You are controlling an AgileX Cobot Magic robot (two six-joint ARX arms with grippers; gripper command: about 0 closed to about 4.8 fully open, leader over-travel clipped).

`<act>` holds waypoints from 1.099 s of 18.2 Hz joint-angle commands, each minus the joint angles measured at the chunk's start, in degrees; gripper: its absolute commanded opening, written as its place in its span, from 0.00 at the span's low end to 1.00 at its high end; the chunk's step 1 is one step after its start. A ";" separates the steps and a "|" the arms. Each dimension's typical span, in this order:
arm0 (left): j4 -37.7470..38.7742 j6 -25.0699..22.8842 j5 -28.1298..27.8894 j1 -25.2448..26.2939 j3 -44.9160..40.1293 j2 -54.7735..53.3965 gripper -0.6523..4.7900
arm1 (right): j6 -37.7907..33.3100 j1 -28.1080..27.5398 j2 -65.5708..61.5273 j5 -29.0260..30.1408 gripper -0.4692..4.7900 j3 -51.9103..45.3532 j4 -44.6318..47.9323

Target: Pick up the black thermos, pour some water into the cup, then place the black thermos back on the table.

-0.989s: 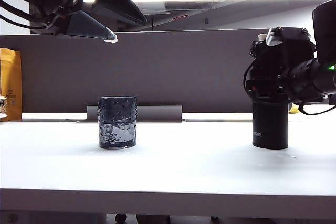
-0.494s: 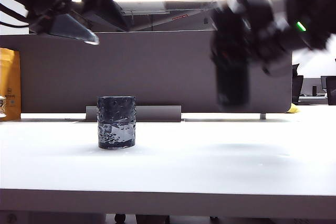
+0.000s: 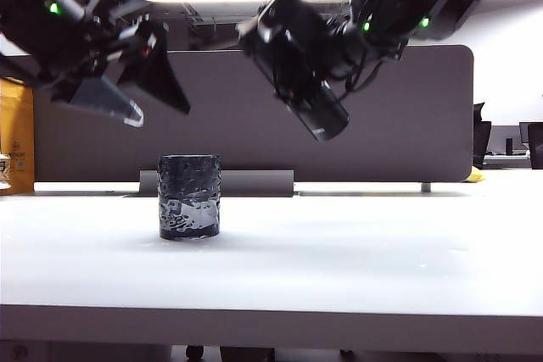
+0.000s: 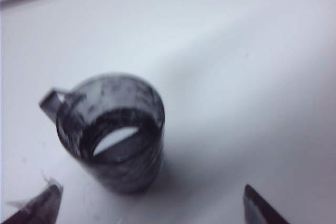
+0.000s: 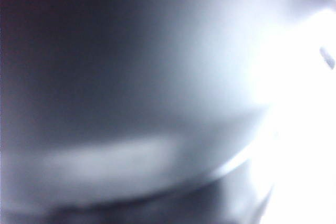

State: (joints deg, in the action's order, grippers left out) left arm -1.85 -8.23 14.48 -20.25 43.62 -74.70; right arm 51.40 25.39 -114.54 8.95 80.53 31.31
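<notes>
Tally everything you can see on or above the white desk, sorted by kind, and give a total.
Drinking cup, standing on the table: 1
Black thermos, tilted in the air in the right claw: 1
Robot claws, counting the open left claw above the cup: 2
Orange bag, at the left edge: 1
Small white item, at the left edge: 1
Total: 6

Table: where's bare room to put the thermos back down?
The white table is bare from the short rippled dark glass cup rightward to its right edge, and along the front edge. Crowded only overhead: the open left claw hangs above the cup, the right claw holds the tall matte black thermos tilted beside it.
</notes>
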 commanded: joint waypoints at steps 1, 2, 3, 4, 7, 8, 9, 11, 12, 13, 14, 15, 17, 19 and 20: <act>0.52 -0.44 -4.44 0.00 0.31 0.28 1.00 | 11.08 0.22 -1.42 2.49 0.17 0.94 2.47; 0.52 -1.42 -4.46 0.00 0.31 0.26 1.00 | 12.13 0.26 -1.86 5.07 0.17 0.94 2.56; 0.52 -2.16 -4.85 0.00 0.31 0.26 1.00 | 14.14 0.66 -2.45 5.81 0.17 0.94 2.67; 0.52 -2.29 -5.51 0.00 0.31 0.26 1.00 | 18.05 1.03 -3.34 5.33 0.17 1.05 3.17; 0.94 -2.21 -4.87 -0.04 0.33 0.26 1.00 | 23.12 1.25 -4.11 5.35 0.17 1.05 3.48; 1.18 -1.11 -4.61 -0.02 0.31 0.26 1.00 | 24.87 1.27 -4.11 5.33 0.17 1.05 4.42; 1.57 -0.13 -4.61 -0.02 0.31 0.26 1.00 | 26.25 1.29 -4.11 5.20 0.17 1.07 5.40; 2.71 0.13 -4.59 -0.04 0.31 0.26 1.00 | 28.94 1.57 -4.11 5.64 0.17 1.07 6.05; 3.41 0.11 -4.59 -0.02 0.31 0.26 1.00 | 30.91 1.70 -4.11 5.62 0.17 1.09 6.25; 3.54 0.11 -4.59 -0.02 0.31 0.26 1.00 | 32.00 1.88 -4.11 5.68 0.17 1.09 6.27; 3.56 0.11 -4.57 -0.02 0.31 0.26 1.00 | 33.22 1.99 -4.13 6.40 0.17 1.11 6.25; 3.67 0.13 -4.48 -0.04 0.31 0.26 1.00 | 34.75 2.29 -4.59 6.40 0.17 1.38 6.45; 4.46 0.39 -3.74 -0.07 0.31 0.26 1.00 | 37.55 2.32 -7.06 6.25 0.17 3.96 6.69; 6.47 1.25 -4.00 -0.07 0.31 0.26 1.00 | 40.52 2.34 -9.18 4.74 0.17 6.56 6.67; 7.39 1.22 -4.35 -0.07 0.31 0.26 1.00 | 40.61 2.34 -9.18 5.70 0.17 6.51 6.71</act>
State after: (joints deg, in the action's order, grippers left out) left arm 4.99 -7.40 10.28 -20.38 43.64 -74.63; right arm 91.37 27.59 -124.70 13.87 86.39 34.24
